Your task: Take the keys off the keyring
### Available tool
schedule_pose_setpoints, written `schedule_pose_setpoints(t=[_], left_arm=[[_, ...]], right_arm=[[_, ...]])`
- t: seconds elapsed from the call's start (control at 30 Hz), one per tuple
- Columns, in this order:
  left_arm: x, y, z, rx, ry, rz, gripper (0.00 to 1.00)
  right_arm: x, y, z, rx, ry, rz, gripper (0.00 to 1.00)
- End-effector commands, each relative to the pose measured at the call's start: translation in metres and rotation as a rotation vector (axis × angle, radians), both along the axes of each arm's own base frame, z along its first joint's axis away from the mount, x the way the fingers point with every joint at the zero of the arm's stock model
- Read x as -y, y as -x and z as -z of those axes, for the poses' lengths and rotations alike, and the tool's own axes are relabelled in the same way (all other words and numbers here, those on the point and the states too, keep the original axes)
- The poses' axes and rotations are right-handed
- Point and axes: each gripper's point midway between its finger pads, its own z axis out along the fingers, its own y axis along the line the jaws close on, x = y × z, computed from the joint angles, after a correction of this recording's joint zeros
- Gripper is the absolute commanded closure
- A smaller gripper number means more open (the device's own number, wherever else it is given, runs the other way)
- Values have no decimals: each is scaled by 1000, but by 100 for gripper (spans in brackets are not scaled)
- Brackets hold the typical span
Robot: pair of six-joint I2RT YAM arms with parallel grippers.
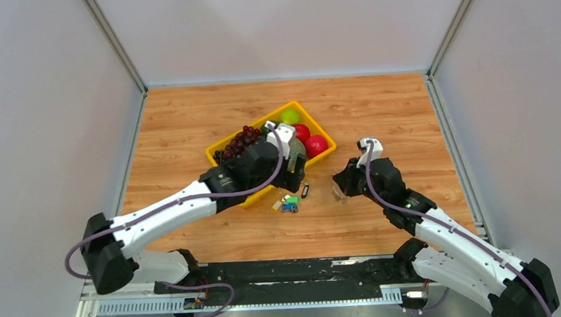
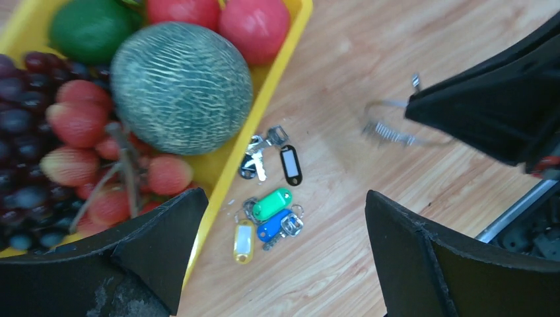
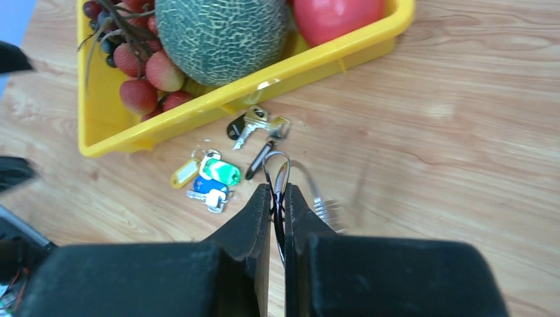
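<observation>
Keyring [image 3: 277,153] pinched in the right tool [image 3: 277,191], fingers pressed together on the thin wire, loop standing just past the tips. Left tool [image 2: 282,198] spread wide and holding nothing, hovering over the bench [image 3: 462,132]. Directly under its gap and a little ahead lie the keys [image 2: 259,157]: a small silver bunch with one black head, touching the wall of the yellow tray [image 3: 370,43], a black tag [image 2: 289,164] beside them, and nearer the tool the green tag [image 2: 271,203], blue tag [image 2: 274,224] and yellow tag [image 2: 243,239] in a loose cluster. All of these lie apart from the ring, ahead and to the left of the right tool. Judgement: the stripping step looks nearly or fully done. Next move calls for checking whether anything hangs on the wire; if so, the left tool must close on it and work it round the loop while the right holds firm. Right wrist view alone shows the pinch. Both wrist views show a blurred coil-like bit on the ring, which I cannot identify. In the top view the ring cannot be made out, though it does show the two tools near each other.
</observation>
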Motion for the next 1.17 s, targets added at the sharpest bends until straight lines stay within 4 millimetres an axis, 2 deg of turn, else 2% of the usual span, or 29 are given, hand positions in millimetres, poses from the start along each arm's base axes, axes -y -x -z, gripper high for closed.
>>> schedule_pose_setpoints(t=[0.0, 0.03, 0.07, 0.1, 0.13, 0.2, 0.27, 0.3, 0.33, 0.43, 0.5, 0.57, 0.63, 0.7, 0.77, 0.8, 0.83, 0.87, 0.9, 0.97, 1.03, 1.13], left_arm=[[-36, -6, -45, 100, 59, -119, 0], [-42, -5, -41, 106, 54, -129, 0], [-49, -6, -45, 125, 63, -148, 0], [-53, -6, -39, 126, 57, -158, 0], [-57, -6, -43, 142, 73, -170, 0], [-65, -5, -36, 145, 65, -188, 0], [-69, -5, -36, 148, 65, -201, 0], [-70, -5, -36, 146, 67, -209, 0], [-74, -5, -37, 149, 60, -227, 0], [-84, -9, -40, 156, 56, -288, 0], [-93, -13, -48, 161, 73, -363, 0], [-106, -15, -68, 176, 106, -447, 0], [-124, -17, -91, 221, 111, -520, 0], [-147, -21, -123, 311, 121, -603, 0], [-169, -21, -159, 406, 144, -661, 0], [-178, -20, -175, 454, 130, -671, 0], [-193, -18, -199, 505, 179, -726, 0], [-201, -16, -210, 542, 163, -735, 0], [-212, -12, -229, 577, 217, -766, 0], [-223, -6, -251, 625, 261, -770, 0], [-227, -3, -264, 652, 281, -760, 0], [-227, -3, -267, 657, 240, -741, 0]], right_arm=[[-29, -12, -30, 61, -146, -61, 100], [-21, -20, -25, 57, -122, -11, 100], [-15, -27, -17, 42, -104, 31, 100], [-6, -35, -8, 20, -84, 82, 100], [5, -43, 2, -9, -59, 139, 97], [35, -61, 18, -62, 12, 281, 72], [66, -70, 25, -88, 101, 443, 22], [81, -73, 21, -87, 133, 529, 4], [90, -77, 11, -67, 164, 580, 0], [104, -81, -19, -23, 228, 619, 0], [109, -80, -50, 12, 216, 647, 0], [106, -79, -90, 73, 189, 610, 0], [108, -74, -135, 160, 137, 597, 0], [113, -66, -182, 265, 71, 597, 0], [117, -55, -233, 379, 48, 570, 0], [121, -50, -253, 421, 41, 570, 0], [125, -44, -270, 458, 37, 573, 0], [130, -39, -284, 490, 36, 578, 0], [134, -34, -296, 517, 36, 585, 0], [142, -26, -313, 555, 39, 606, 0], [146, -21, -323, 578, 40, 610, 0], [147, -20, -325, 582, 38, 613, 0]])
